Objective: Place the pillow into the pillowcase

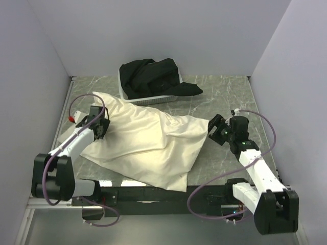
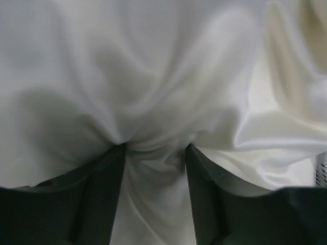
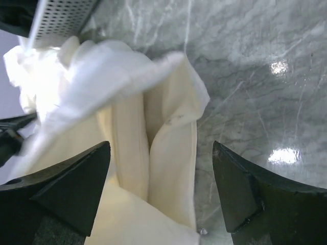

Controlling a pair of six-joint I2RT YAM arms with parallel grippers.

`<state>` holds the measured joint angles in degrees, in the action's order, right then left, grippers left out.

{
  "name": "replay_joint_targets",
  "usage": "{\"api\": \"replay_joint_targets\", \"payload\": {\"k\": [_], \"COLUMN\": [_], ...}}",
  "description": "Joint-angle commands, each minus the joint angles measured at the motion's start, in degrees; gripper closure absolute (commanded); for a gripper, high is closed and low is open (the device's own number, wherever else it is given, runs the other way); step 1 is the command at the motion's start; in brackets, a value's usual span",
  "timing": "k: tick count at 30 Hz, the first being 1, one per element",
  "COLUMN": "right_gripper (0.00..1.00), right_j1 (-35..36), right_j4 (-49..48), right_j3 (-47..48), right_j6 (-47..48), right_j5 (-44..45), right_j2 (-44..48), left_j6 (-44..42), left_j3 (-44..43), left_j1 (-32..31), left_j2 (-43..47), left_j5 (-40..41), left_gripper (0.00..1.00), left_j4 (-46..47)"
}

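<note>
The pillowcase [image 1: 148, 143] lies spread and wrinkled across the middle of the table, bulging in its centre. The pillow is hidden; no bear print shows in any view. My left gripper [image 1: 101, 127] is at the pillowcase's left edge, closing on a bunched fold of its fabric [image 2: 153, 76], which gathers between the fingers [image 2: 102, 194]. My right gripper [image 1: 213, 130] is open at the pillowcase's right corner. In the right wrist view its jaws stand wide apart on either side of the folded hem [image 3: 173, 153], not touching it.
A white perforated basket [image 1: 134, 98] with a black cloth heap [image 1: 153, 76] stands at the back centre, touching the pillowcase's far edge. Its corner shows in the right wrist view [image 3: 61, 15]. Grey marble tabletop [image 1: 225, 97] lies to the right. Walls close in on the left and right.
</note>
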<state>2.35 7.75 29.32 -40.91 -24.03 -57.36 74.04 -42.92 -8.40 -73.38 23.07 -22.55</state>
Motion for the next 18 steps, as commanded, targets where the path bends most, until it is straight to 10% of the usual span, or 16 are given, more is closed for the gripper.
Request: {"api": "replay_joint_targets", "payload": {"k": [1,8,18], "right_gripper": [0.12,0.1,0.14], "right_j1": [-0.2,1.6,44.5], "right_j4": [5.6,7.7,12.9], "right_j3": [2.2,2.2,-1.3], "right_j6": [0.7,0.3,-6.9], "right_j5": [5.7,6.0,29.3], "right_j2": [7.0,13.9,20.1], "left_j6": [-2.5,-3.2,-2.7], "left_j3": [0.1,1.8,2.1], "left_j1": [5.3,8.2,8.2], "left_j2": [-5.8,-3.2,-3.7], "left_j5": [-0.6,-5.6,-5.4], "left_gripper": [0.64,0.95,0.99], "left_j4": [-0.3,2.2,2.0]}}
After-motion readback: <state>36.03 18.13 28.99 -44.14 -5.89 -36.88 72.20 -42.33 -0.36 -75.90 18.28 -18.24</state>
